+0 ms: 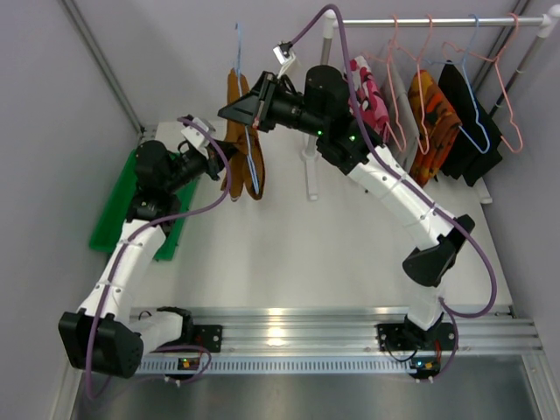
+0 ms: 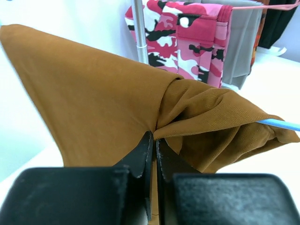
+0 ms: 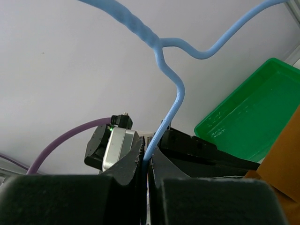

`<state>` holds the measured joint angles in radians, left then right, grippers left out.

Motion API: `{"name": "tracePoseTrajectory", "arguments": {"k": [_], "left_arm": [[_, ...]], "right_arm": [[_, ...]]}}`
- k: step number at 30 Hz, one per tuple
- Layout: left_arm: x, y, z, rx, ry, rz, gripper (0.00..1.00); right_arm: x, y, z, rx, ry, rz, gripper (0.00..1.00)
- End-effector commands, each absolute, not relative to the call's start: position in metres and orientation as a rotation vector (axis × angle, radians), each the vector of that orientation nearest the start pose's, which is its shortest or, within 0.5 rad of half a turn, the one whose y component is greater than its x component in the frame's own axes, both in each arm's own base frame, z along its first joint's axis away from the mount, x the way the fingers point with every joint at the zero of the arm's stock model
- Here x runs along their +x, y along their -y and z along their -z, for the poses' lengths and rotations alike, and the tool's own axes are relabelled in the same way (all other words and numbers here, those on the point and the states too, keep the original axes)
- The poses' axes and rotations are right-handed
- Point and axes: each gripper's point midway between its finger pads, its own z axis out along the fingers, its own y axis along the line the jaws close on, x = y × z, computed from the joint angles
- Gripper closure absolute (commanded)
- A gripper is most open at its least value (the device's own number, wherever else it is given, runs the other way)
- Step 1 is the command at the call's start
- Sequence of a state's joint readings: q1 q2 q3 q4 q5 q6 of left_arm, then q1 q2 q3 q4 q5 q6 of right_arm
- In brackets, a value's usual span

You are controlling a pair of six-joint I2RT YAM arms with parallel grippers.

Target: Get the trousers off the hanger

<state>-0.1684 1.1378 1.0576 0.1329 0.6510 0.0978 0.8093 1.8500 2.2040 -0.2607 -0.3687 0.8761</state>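
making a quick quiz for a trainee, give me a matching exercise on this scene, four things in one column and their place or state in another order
Column one
1. brown trousers
2. blue hanger
3. green bin
4. pink printed trousers

Column two
A. hanging from the rail
B. pinched by the left tool
C. resting on the table, left side
D. pinched by the right tool

Pairs: 1-B, 2-D, 3-C, 4-A

The blue hanger [image 2: 281,124] mostly in plain view along the mustard-brown trousers [image 2: 93,103]; green tray [image 1: 109,223] partly hidden beneath the left arm [image 1: 131,254]; pink trousers [image 2: 187,37] cropped at top edge.
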Motion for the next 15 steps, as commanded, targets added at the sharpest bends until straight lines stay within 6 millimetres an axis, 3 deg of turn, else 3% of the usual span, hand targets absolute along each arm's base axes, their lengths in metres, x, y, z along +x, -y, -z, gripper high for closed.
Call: {"name": "tracePoseTrajectory", "arguments": {"k": [1, 7, 15], "left_arm": [[0.360, 0.162, -0.400, 0.676, -1.295, 0.524, 1.00], [0.349, 0.161, -0.419, 0.677, -1.267, 0.524, 1.00], [0.323, 0.149, -0.467, 0.629, -1.184, 0.474, 1.00]], "right_arm": [[0.247, -0.405, -0.618, -0.382, -1.273, -1.703, 1.00], [0.258, -0.402, -0.606, -0.372, -1.309, -1.641, 1.00], [0.301, -0.391, -0.544, -0.305, -1.485, -1.469, 1.00]]}}
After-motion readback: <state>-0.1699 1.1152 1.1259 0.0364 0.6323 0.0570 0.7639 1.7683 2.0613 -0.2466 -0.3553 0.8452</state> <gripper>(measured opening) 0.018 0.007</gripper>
